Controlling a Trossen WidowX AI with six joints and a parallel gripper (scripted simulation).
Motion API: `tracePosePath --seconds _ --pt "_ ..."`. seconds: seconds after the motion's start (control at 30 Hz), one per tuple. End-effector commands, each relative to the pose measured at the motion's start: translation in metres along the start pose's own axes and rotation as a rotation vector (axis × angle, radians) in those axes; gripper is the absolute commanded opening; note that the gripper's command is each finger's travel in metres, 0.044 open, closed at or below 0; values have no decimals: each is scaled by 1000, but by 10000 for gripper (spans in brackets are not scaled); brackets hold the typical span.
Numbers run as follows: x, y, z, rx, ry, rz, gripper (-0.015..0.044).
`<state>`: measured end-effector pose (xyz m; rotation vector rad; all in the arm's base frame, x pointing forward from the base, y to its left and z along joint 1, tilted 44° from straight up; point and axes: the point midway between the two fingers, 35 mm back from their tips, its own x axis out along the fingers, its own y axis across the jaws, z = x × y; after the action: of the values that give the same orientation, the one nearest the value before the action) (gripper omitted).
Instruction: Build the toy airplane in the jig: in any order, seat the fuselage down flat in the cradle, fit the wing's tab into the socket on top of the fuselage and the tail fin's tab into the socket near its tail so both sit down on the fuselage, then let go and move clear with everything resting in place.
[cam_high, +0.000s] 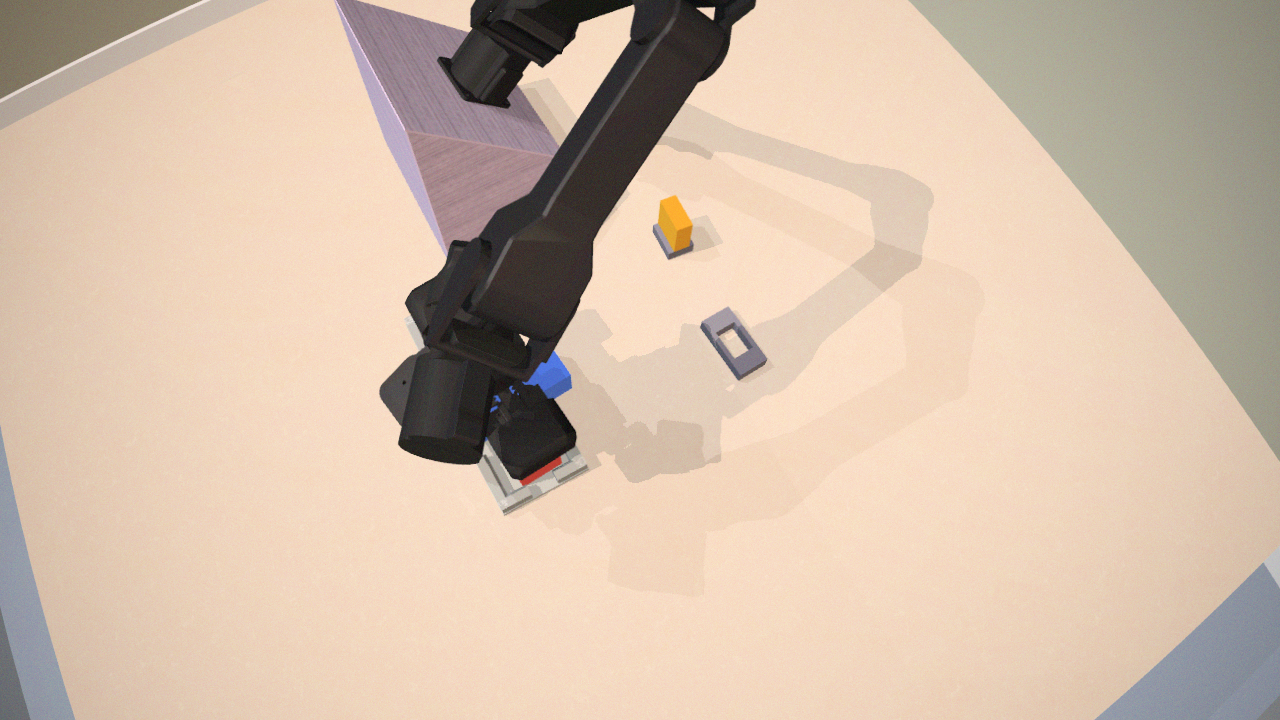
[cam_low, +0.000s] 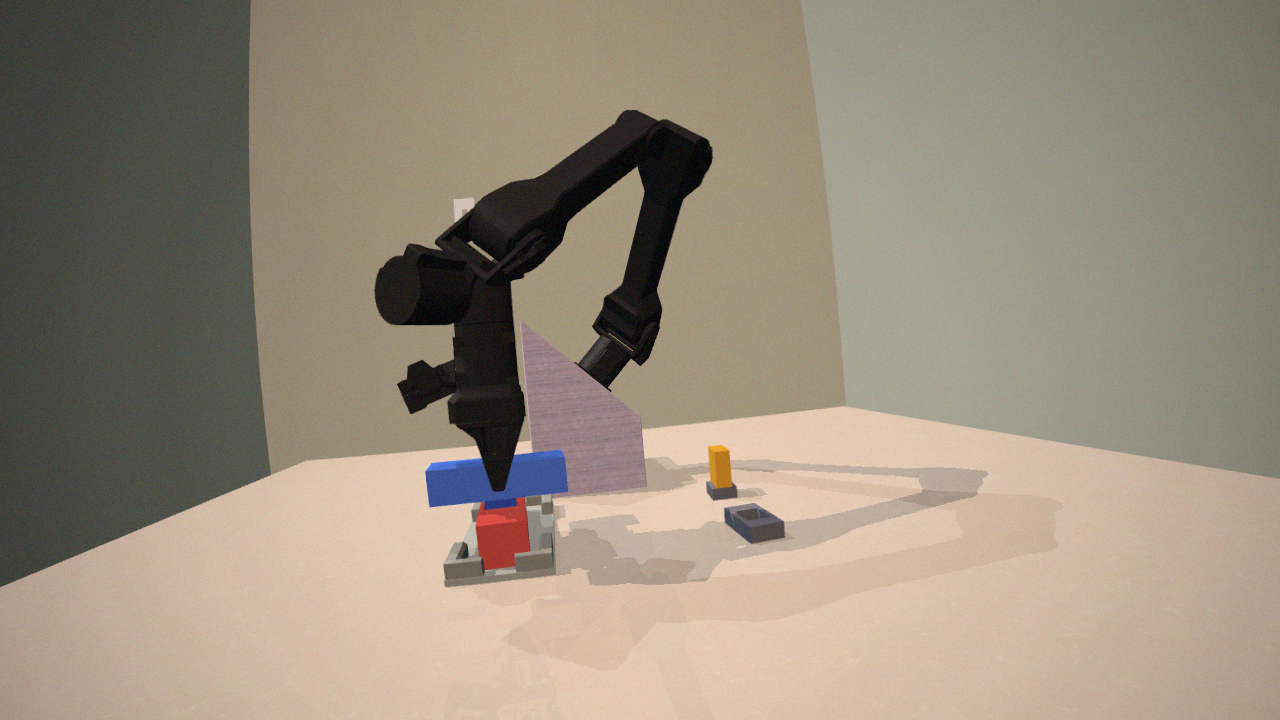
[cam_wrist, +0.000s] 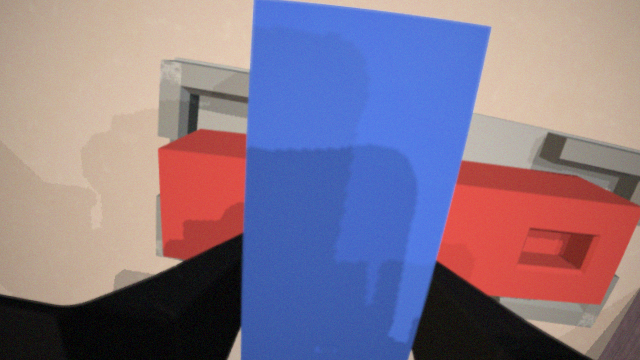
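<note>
The blue wing (cam_high: 550, 376) (cam_low: 447, 483) (cam_wrist: 345, 150) is held crosswise over the red fuselage (cam_high: 541, 471) (cam_low: 503, 540) (cam_wrist: 500, 225), its tab apparently being lined up with the hidden socket; the fuselage is cradled in the grey jig (cam_high: 505, 503) (cam_low: 535, 562) (cam_wrist: 170, 100). The claw (cam_low: 499, 488) (cam_wrist: 332, 252) is about half open, clamped on the wing. In the top view, from the jig, the yellow fin (cam_high: 674, 222) (cam_low: 719, 467) is stood at one o'clock and an empty holder (cam_high: 750, 361) (cam_low: 765, 530) at two, neither in the way

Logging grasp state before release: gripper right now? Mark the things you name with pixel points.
Gripper (cam_low: 498, 488) (cam_wrist: 332, 252): closed on the blue wing (cam_high: 551, 376) (cam_low: 447, 484) (cam_wrist: 320, 100), above the red fuselage (cam_high: 540, 471) (cam_low: 503, 540) (cam_wrist: 500, 215).
</note>
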<state>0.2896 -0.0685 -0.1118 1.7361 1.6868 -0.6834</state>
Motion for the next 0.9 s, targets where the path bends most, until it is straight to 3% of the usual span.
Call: tracePosePath --seconds 0.0,0.3,0.6,0.77,0.87 --pt "0 0 0 0 0 0 209" --pt "0 0 0 0 0 0 440" --pt "-3 0 0 0 -1 0 440" --pt "-75 1 2 6 -2 -1 440" --pt "-86 0 1 6 -1 -1 440"
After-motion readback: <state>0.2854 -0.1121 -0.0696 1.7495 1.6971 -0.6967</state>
